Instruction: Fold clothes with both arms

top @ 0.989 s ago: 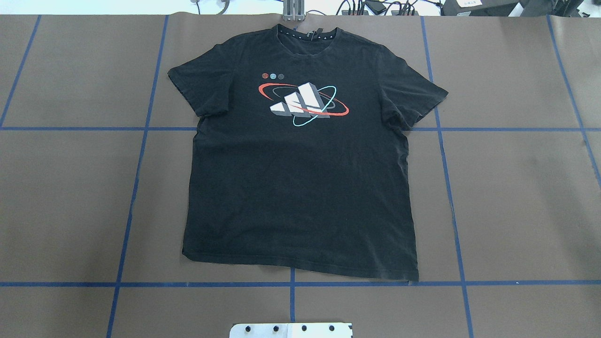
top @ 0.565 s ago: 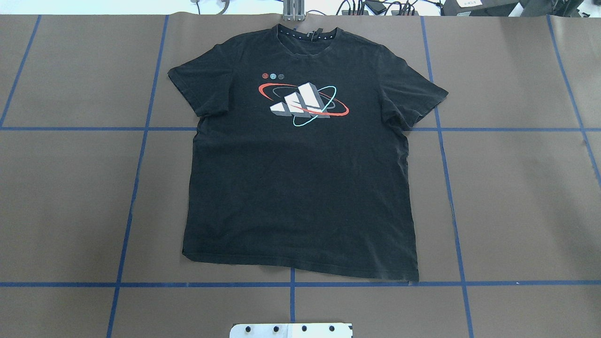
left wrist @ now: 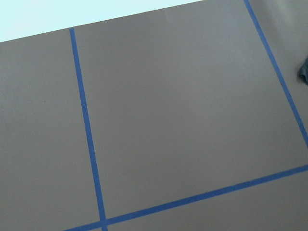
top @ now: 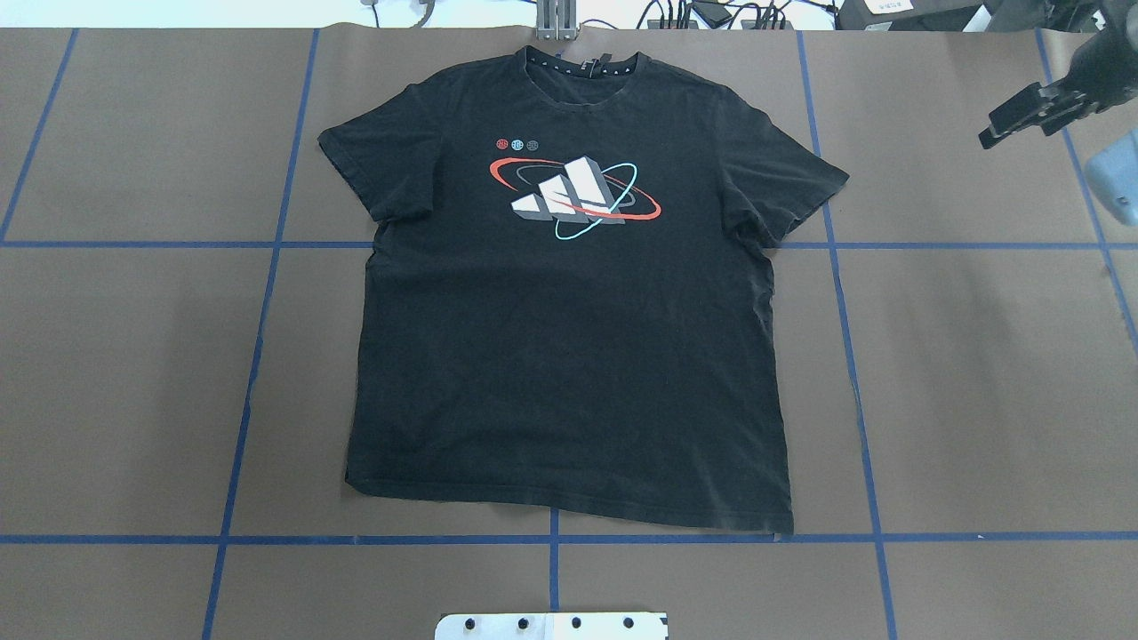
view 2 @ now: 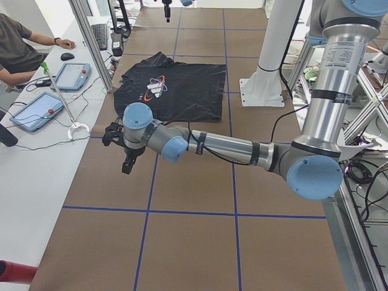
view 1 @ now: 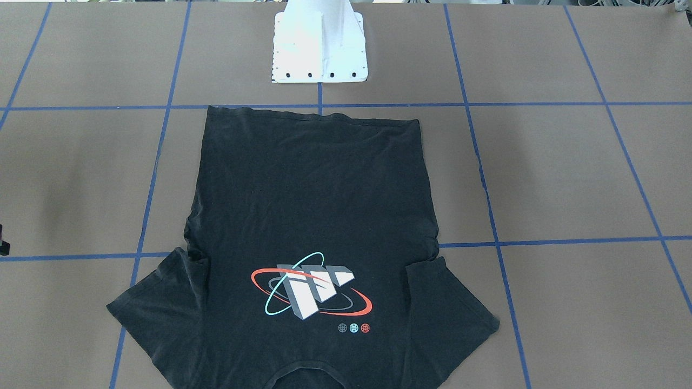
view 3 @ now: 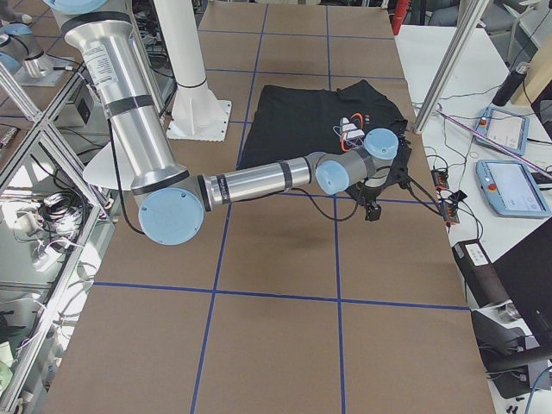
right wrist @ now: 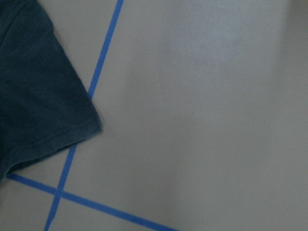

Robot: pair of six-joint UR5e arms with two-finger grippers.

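Black tee (top: 569,356), collar far-side, approx. straight

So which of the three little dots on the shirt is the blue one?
The middle dot on the shirt, between the red dot and the grey dot.

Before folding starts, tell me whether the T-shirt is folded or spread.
Spread flat: the black T-shirt lies graphic up, both sleeves out, no folds.
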